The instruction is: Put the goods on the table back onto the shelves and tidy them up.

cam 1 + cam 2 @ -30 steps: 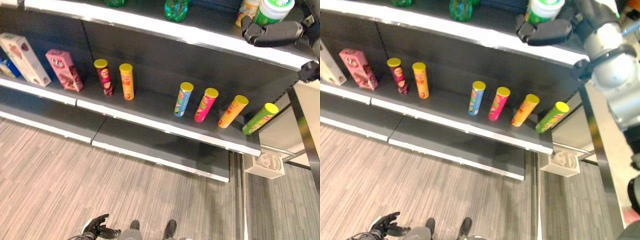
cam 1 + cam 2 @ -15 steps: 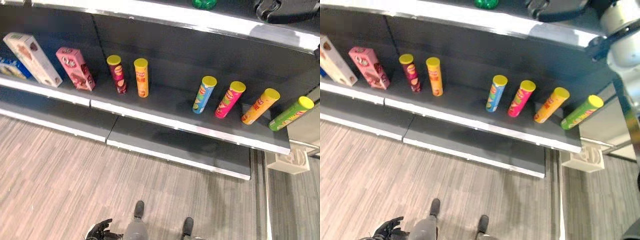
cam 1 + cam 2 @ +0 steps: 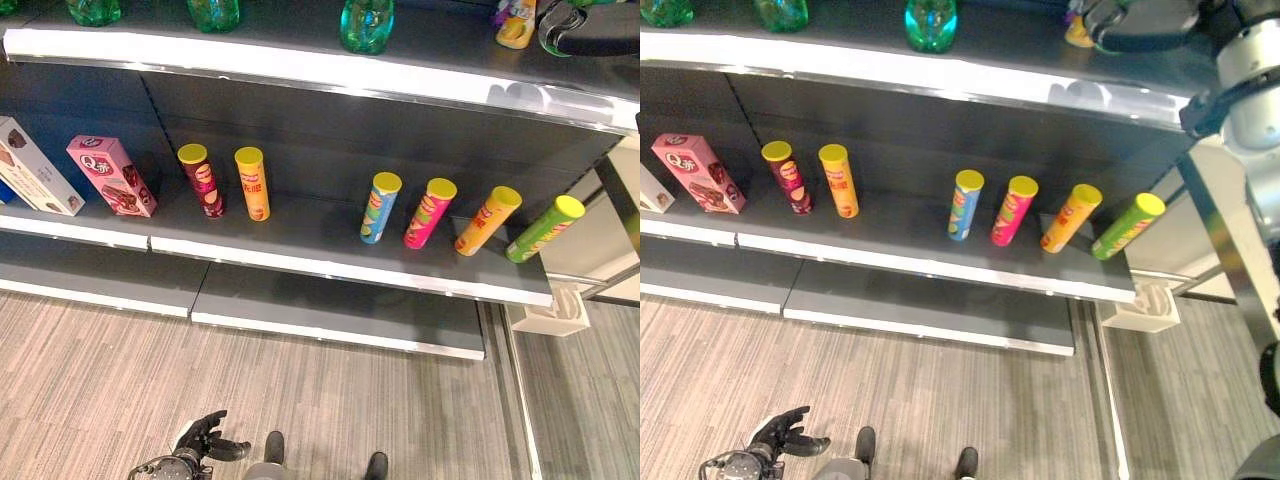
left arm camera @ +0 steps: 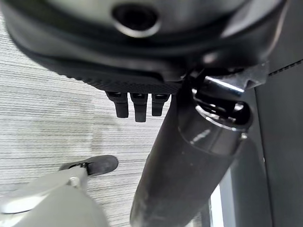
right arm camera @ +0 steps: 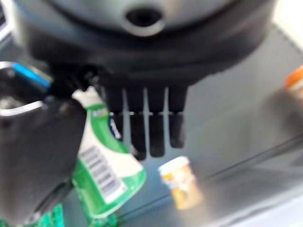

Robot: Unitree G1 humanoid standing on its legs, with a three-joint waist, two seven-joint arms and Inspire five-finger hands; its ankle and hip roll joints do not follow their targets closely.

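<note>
My right hand (image 3: 590,32) reaches onto the top shelf (image 3: 300,65) at its right end. In the right wrist view, a green-and-white bottle (image 5: 106,175) stands slightly tilted between that hand's thumb and fingers (image 5: 151,123), which close on it. A small yellow-orange bottle (image 5: 182,184) stands just beyond on the same shelf, also visible from the head (image 3: 515,22). My left hand (image 3: 205,440) hangs low over the floor, its fingers (image 4: 135,104) relaxed and holding nothing.
The middle shelf (image 3: 330,270) carries a white box (image 3: 35,165), a pink box (image 3: 110,175) and several upright or leaning crisp tubes (image 3: 380,207). Green bottles (image 3: 365,22) line the top shelf. A white holder (image 3: 555,310) sits on the floor at right.
The camera dipped and came back up, so the whole picture shifted. My right hand stays at the top shelf's right end, and the left hand still hangs low.
</note>
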